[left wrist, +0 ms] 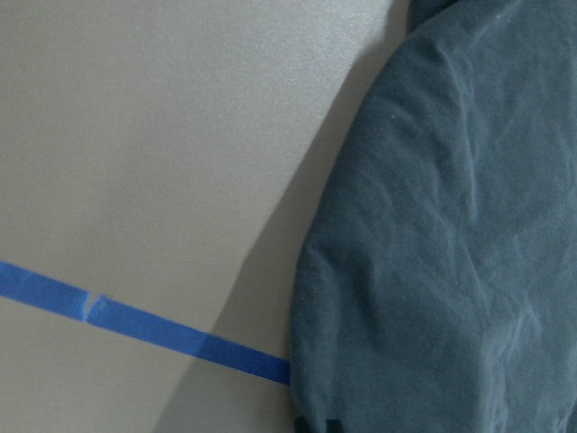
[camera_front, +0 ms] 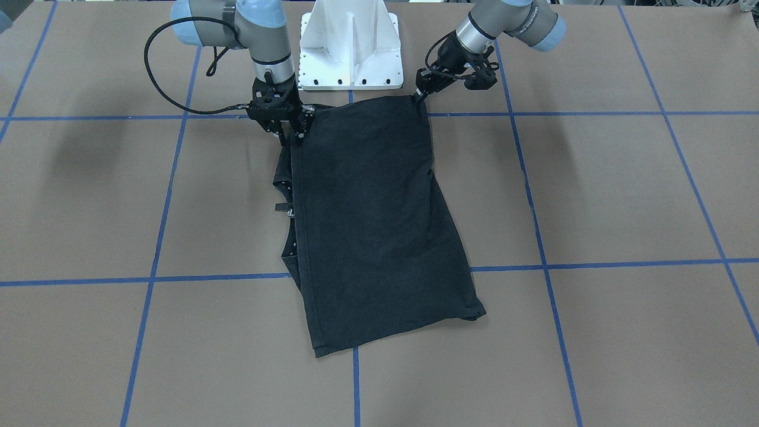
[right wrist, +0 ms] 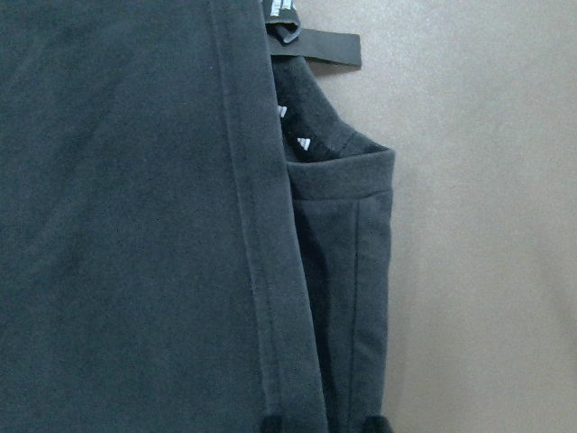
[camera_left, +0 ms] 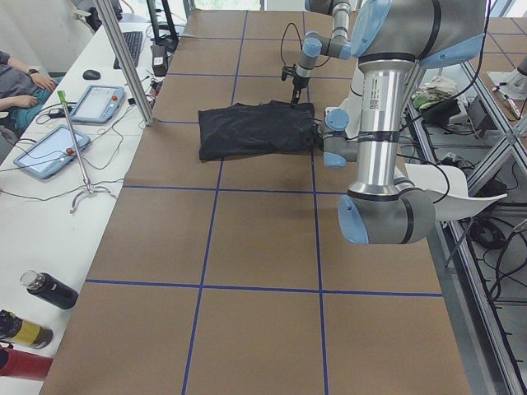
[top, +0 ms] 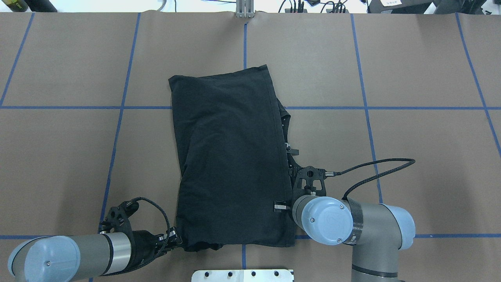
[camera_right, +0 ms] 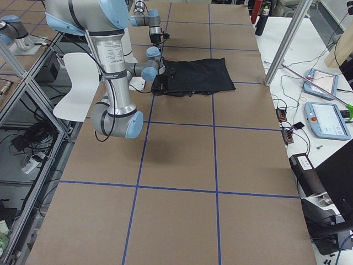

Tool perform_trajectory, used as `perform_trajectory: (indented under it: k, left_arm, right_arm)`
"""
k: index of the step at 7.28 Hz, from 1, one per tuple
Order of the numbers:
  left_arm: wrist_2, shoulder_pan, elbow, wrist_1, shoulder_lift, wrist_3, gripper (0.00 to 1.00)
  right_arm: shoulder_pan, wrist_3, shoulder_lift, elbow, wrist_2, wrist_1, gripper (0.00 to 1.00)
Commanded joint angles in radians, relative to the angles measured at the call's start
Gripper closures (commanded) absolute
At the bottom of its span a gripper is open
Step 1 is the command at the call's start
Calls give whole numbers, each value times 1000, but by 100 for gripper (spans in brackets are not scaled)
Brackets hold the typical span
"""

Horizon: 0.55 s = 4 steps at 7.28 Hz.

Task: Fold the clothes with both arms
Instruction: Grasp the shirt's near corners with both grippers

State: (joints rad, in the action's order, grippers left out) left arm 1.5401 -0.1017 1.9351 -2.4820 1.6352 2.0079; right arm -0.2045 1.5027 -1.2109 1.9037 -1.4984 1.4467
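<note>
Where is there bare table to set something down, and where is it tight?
Bare table lies either side of the T-shirt and beyond its far end. It is tight at the near edge, where the left gripper and right gripper meet the shirt's corners by the white base.

One camera looks down over my shoulders, one faces me across the table (camera_front: 593, 196); both share the shirt (top: 227, 156). Two watch from the ends; wrist cameras sit close.
</note>
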Motion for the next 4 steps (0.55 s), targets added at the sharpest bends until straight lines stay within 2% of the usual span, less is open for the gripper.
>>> perform_trajectory:
  k: [1, 2, 3, 4]
  left_arm:
    - [0, 0, 5, 2, 0, 0, 100]
    - [0, -1, 7, 2, 0, 0, 100]
    - [0, -1, 12, 3, -2, 0, 100]
    - [0, -1, 13, 3, -2, 0, 100]
  right_arm:
    - [0, -1, -1, 0, 0, 1, 59]
    - [0, -1, -1, -3, 0, 1, 66]
    - [0, -1, 1, -3, -2, 1, 86]
    - [0, 1, 1, -3, 0, 1, 100]
